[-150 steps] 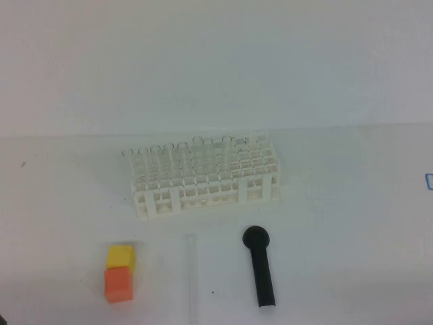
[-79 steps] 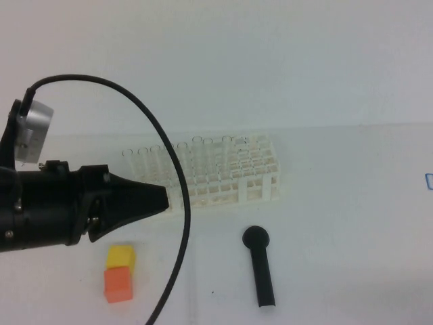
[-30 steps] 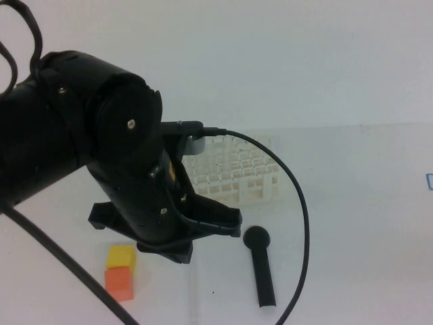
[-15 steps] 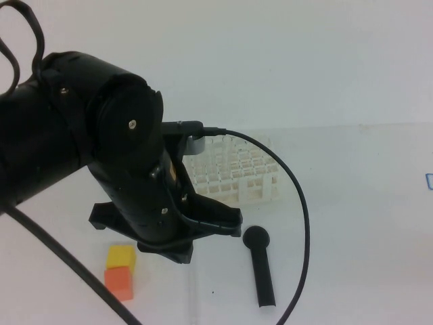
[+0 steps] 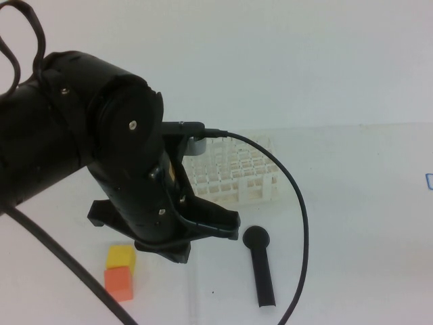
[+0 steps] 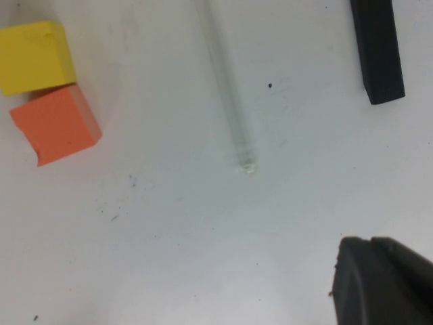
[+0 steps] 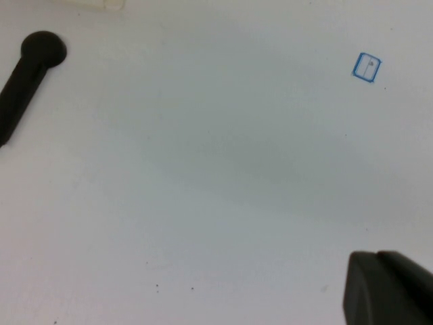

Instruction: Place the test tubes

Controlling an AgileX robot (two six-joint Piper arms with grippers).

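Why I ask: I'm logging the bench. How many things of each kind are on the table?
White test tube rack: 1
Loose glass test tube: 1
Yellow block: 1
Orange block: 1
Black round-headed tool: 1
Total: 5
Left gripper hangs above the table by that test tube; right gripper shows only in its own wrist view, over the table's right side.

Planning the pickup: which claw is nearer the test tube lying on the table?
Left. The left claw hovers above the test tube; the right claw sits beyond the black tool.
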